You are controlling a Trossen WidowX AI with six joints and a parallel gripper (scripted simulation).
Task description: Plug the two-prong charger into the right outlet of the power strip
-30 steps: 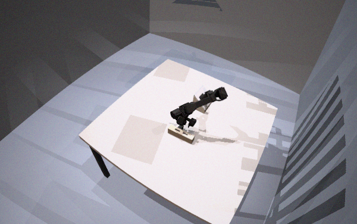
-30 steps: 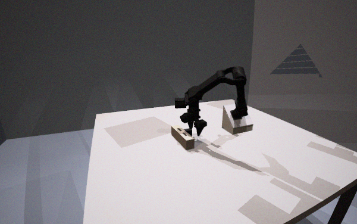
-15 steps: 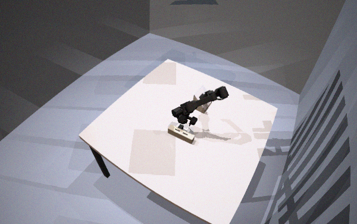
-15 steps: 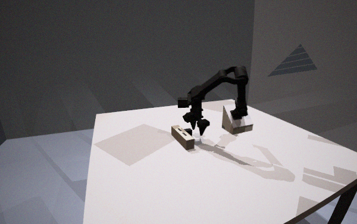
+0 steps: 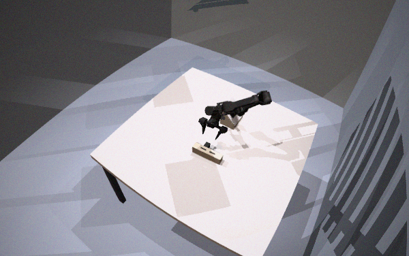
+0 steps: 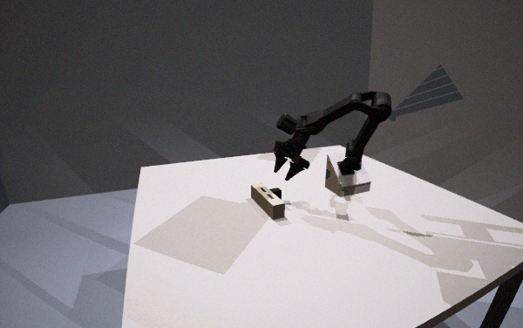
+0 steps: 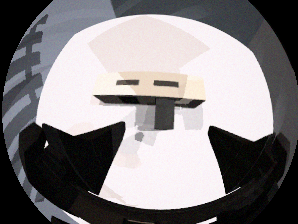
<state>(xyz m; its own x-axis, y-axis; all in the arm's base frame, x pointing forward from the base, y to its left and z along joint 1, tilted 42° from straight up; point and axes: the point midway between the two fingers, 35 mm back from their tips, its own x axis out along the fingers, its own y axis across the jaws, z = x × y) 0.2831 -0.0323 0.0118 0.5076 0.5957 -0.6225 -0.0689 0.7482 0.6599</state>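
Observation:
The power strip is a pale, long block with two dark slots on its top. The charger is a small dark block at the strip's arm-facing side. In the wrist view it sits against the right half of that side, square to it, with no gap that I can see. Its prongs are hidden. A darker patch shows on the left half of the same side. My gripper is open and empty, above the charger and clear of it.
The strip stands on a white table. The arm's wedge-shaped base stands behind the gripper, on the side away from the strip. Brownish shadows lie across the table.

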